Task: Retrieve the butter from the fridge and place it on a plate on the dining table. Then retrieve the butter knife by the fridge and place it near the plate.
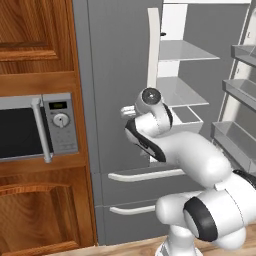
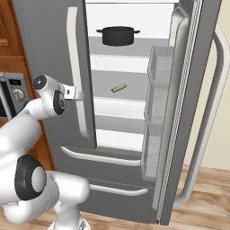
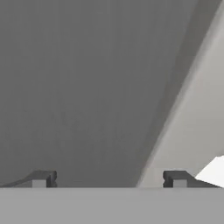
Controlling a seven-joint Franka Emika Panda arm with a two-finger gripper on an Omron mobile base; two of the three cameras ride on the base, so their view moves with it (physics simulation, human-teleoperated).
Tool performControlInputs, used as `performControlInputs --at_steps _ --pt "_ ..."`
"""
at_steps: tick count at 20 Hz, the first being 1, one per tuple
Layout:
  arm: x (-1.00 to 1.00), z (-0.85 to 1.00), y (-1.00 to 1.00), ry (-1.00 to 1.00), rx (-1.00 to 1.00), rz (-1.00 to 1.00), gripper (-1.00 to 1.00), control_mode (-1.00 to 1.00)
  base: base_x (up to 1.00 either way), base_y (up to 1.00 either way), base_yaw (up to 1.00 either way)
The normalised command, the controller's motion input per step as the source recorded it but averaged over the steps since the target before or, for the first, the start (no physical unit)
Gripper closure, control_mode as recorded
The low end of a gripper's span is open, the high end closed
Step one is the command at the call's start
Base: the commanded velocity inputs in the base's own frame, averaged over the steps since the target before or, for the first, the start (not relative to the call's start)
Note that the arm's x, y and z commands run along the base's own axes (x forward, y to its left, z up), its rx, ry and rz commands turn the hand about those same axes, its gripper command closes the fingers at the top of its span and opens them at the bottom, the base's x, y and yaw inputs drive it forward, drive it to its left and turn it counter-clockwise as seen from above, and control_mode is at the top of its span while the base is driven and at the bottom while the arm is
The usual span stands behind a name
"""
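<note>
Left base view: the fridge [image 1: 120, 100] stands right of the microwave [image 1: 37, 127], its right door swung open. Right base view: the butter [image 2: 118, 88] lies on a middle shelf inside the fridge, below a black pot [image 2: 117, 35]. Hand view: the gripper [image 3: 109, 179] faces the fridge's grey door, jaws spread wide, holding nothing.

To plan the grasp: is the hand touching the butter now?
Apart. Right base view: butter lies on a shelf inside the fridge, hand outside by the left door.
</note>
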Motion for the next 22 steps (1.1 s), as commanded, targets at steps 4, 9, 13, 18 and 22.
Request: performControlInputs --at_steps 4,9,13,18,22 --pt "0.21 -0.04 -0.63 0.01 0.26 -0.17 -1.0 -1.0 0.0 0.0 0.0" --pt "0.16 -0.17 -0.48 -0.05 0.18 -0.23 -1.0 -1.0 0.0 0.0 0.0" --pt "0.0 -0.01 -0.32 -0.05 0.13 -0.15 -1.0 -1.0 0.0 0.0 0.0" --pt "0.26 0.02 -0.14 0.0 0.09 -0.05 -1.0 -1.0 0.0 0.0 0.0" --pt "0.53 -0.1 -0.01 0.0 0.04 0.0 -1.0 -1.0 0.0 0.0 0.0"
